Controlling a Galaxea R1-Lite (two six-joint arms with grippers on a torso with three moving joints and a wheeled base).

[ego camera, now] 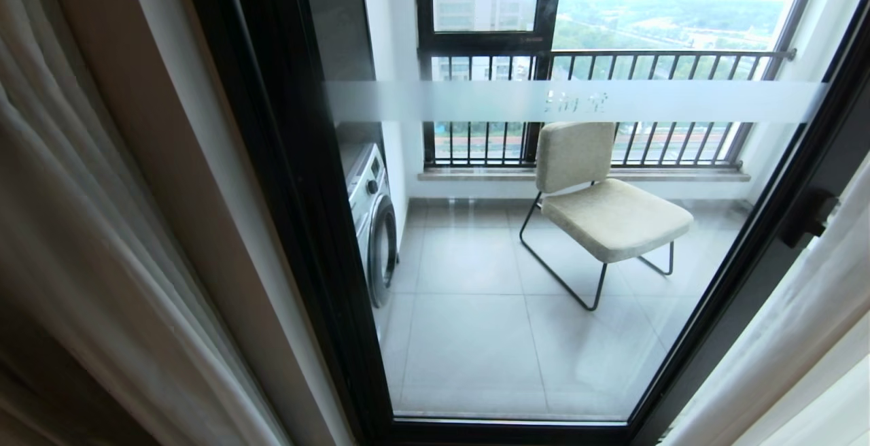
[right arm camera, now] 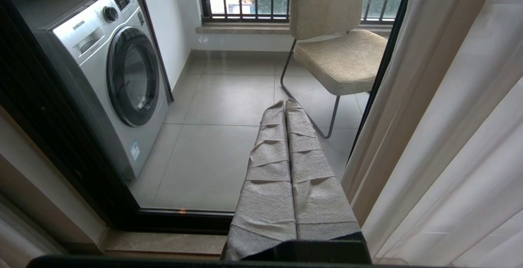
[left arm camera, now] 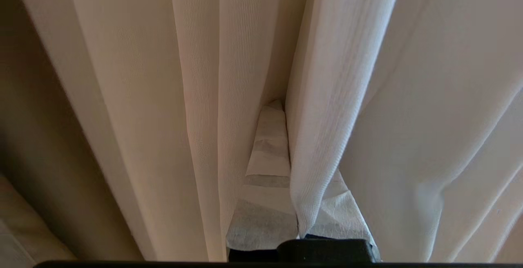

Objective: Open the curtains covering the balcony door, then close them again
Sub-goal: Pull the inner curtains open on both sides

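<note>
two layers of curtains [ego camera: 102, 228] hang bunched at nine o'clock of the bared balcony door [ego camera: 516, 242], and my left gripper [left arm camera: 286, 166], clamped on a sheer fold, should drag steadily without yanking, my right gripper [right arm camera: 286, 137] shut and empty, tiled balcony floor [ego camera: 469, 337] beyond.

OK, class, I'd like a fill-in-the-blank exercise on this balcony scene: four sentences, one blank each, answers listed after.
1. Through the balcony door, a beige ____ stands on the tiled floor.
2. Left of it sits a front-loading ____ machine.
3. The left gripper has its fingers shut on a fold of the ____.
4. The right gripper points at the glass with its fingers ____, holding nothing.

Answers: chair; washing; curtains; shut
</note>
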